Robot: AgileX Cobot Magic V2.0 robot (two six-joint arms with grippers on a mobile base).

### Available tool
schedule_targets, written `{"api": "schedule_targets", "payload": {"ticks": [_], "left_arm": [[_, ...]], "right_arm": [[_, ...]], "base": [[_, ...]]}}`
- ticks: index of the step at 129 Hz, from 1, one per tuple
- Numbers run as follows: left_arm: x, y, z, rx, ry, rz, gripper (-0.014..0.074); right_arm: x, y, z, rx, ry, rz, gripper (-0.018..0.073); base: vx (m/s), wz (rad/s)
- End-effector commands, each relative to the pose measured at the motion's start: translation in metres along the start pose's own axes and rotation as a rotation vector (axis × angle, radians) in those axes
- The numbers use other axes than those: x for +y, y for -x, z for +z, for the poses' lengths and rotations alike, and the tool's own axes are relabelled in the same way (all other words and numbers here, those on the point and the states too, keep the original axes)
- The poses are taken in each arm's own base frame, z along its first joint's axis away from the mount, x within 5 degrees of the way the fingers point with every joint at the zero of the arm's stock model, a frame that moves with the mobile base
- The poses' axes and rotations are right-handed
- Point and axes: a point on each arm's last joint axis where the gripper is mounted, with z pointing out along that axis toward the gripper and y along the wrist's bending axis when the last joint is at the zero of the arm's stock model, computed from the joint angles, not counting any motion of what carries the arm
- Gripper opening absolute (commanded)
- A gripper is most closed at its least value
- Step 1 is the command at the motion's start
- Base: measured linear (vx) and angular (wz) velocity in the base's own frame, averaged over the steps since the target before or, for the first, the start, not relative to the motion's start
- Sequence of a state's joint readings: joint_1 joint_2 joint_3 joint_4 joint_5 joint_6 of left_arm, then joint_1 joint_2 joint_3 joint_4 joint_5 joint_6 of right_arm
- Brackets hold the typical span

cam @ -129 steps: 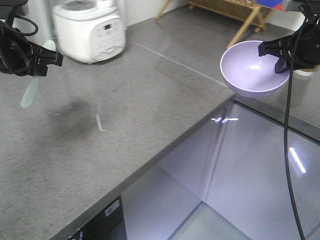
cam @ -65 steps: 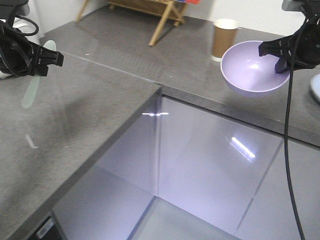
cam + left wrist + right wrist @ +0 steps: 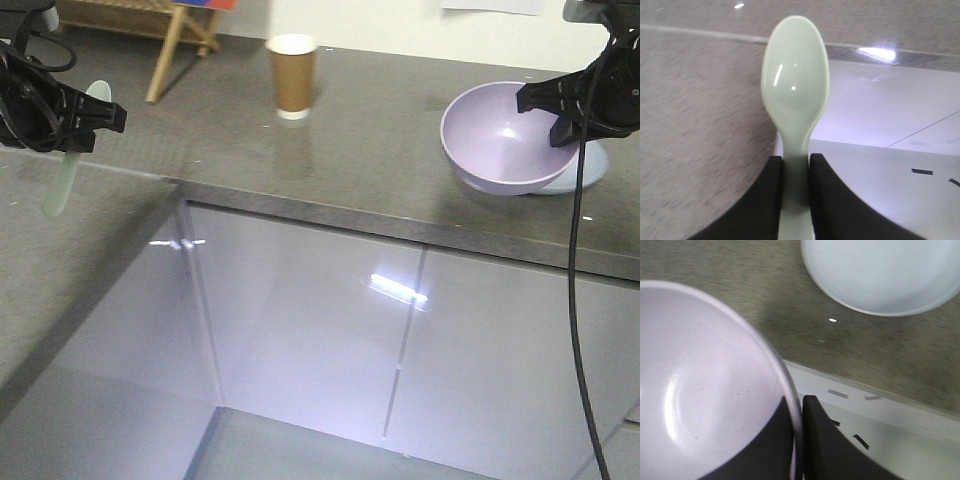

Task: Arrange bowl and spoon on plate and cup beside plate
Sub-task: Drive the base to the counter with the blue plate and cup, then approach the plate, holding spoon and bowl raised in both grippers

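Grey stone counter (image 3: 400,130) seen from the front, with two black robot grippers held above it. Plate (image 3: 592,168), pale blue and shallow, lies on the counter at the far right. Only a sliver of its rim shows in the front view. Lavender bowl (image 3: 500,140) hangs in front of and to the left of the plate, covering most of it, and is tilted so its inside faces the camera. Right gripper (image 3: 799,407) is pinched narrowly on the bowl's rim, one finger inside the wall and one outside. In the right wrist view the plate sits beyond the bowl's edge, apart from it. Brown paper cup (image 3: 293,75) stands upright on the counter, well to the left of the plate. Left gripper (image 3: 796,165), farthest to the left of the plate, is clamped on the handle of a mint-green spoon (image 3: 796,85), whose oval scoop sticks out past the fingertips. Glossy pale cabinet fronts (image 3: 300,320) run below the counter edge, lower than the plate.
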State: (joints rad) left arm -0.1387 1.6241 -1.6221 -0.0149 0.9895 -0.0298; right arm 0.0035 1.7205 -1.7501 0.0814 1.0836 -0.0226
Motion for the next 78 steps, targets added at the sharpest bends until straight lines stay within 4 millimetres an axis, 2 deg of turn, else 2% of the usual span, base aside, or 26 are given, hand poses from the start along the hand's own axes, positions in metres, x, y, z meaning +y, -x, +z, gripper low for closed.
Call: {"api": "schedule_targets", "payload": {"ticks": [1, 50, 78], "left_arm": [[-0.0029, 0.0103, -0.0267, -0.121, -0.013, 0.001, -0.0008], [-0.0029, 0.0103, -0.0267, -0.121, -0.013, 0.001, -0.0008], [-0.0029, 0.0103, -0.0267, -0.121, -0.013, 0.001, -0.0008]], "right_arm": [[0.0007, 0.0090, -0.0311, -0.127, -0.002, -0.006, -0.0003], [0.0007, 0.0089, -0.0311, -0.126, -0.002, -0.006, -0.0003], [0.0007, 0.0081, -0.0310, -0.117, -0.002, -0.006, -0.0003]], "base": [[0.02, -0.48], [0.02, -0.49], [0.04, -0.31]]}}
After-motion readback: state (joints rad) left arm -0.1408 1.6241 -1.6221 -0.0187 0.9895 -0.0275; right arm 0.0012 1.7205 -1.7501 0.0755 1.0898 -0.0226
